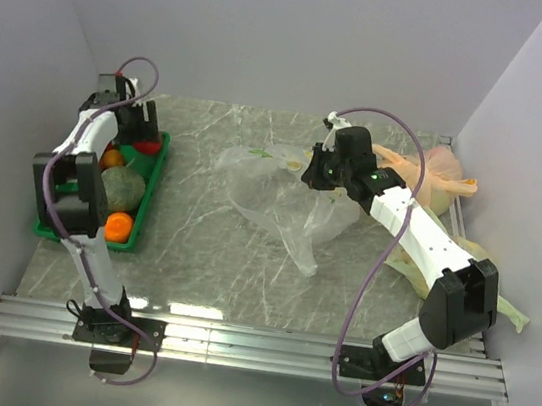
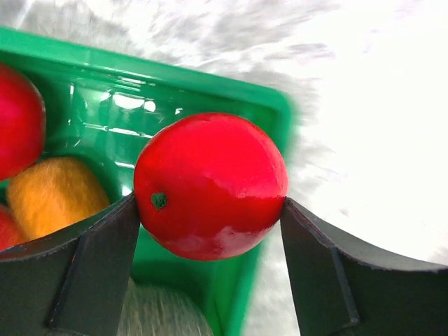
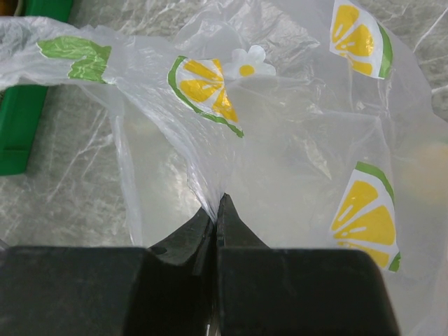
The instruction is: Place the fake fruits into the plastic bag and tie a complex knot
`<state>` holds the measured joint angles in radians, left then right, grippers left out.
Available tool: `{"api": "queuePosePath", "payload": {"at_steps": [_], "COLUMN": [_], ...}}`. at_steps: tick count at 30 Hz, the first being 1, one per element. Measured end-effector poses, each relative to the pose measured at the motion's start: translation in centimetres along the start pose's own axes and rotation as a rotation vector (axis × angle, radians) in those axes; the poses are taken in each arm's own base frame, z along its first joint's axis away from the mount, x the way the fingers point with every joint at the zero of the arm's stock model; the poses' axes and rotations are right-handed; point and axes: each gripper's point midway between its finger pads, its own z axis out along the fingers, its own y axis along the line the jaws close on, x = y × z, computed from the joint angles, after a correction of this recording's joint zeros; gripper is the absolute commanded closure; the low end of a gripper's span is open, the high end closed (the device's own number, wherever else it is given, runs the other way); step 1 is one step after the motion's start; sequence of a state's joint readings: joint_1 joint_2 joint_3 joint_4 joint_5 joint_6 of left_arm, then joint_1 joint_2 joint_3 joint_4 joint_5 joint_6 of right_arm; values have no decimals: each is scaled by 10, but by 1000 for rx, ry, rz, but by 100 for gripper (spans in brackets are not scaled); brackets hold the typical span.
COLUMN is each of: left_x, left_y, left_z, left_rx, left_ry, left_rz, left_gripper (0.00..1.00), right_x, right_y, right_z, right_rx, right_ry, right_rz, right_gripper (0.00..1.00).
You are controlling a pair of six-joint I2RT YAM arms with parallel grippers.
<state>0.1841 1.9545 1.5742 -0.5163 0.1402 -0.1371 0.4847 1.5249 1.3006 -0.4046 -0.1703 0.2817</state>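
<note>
My left gripper [image 2: 210, 217] is shut on a glossy red fruit [image 2: 211, 185] and holds it over the far end of the green tray [image 2: 231, 91]. In the top view the left gripper [image 1: 142, 134] is at the tray's far end [image 1: 151, 191], with the red fruit [image 1: 146, 147] under it. An orange fruit [image 1: 118, 226], a dull green round piece [image 1: 121, 185] and another orange fruit [image 1: 112, 157] lie in the tray. My right gripper [image 3: 217, 206] is shut on the clear plastic bag [image 3: 280, 140] with lemon prints. The bag [image 1: 273, 188] lies mid-table, and the right gripper [image 1: 312, 168] holds its right side.
An orange-tinted bag [image 1: 426, 174] and a pale green bag [image 1: 500, 296] lie along the right wall behind the right arm. In the left wrist view, another red fruit [image 2: 17, 119] and an orange fruit [image 2: 52, 192] sit in the tray.
</note>
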Motion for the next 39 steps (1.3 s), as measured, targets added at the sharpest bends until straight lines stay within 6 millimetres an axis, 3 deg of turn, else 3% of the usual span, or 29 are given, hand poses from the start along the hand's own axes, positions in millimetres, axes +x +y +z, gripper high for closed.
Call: {"api": "queuePosePath", "payload": {"at_steps": [7, 10, 13, 22, 27, 32, 36, 39], "left_x": [-39, -30, -1, 88, 102, 101, 101, 104], "left_y": [-54, -81, -109, -229, -276, -298, -306, -317], "left_z": [-107, -148, -174, -206, -203, -190, -196, -194], "left_rx": [225, 366, 498, 822, 893, 925, 937, 937], "left_ry": [-201, -241, -227, -102, -72, -58, -61, -51], "left_rz": [78, 119, 158, 395, 456, 451, 464, 482], "left_gripper": [50, 50, 49, 46, 48, 47, 46, 37], "right_x": [2, 3, -1, -12, -17, -21, -25, -23], "right_y": [2, 4, 7, 21, 35, 38, 31, 32], "right_z": [5, 11, 14, 23, 21, 19, 23, 28], "right_rx": [-9, -21, -47, -166, -239, -264, -269, -298], "right_ry": [11, 19, 14, 33, 48, 52, 55, 68], "right_rz": [62, 109, 164, 387, 484, 530, 581, 630], "right_gripper": [100, 100, 100, 100, 100, 100, 100, 100]}}
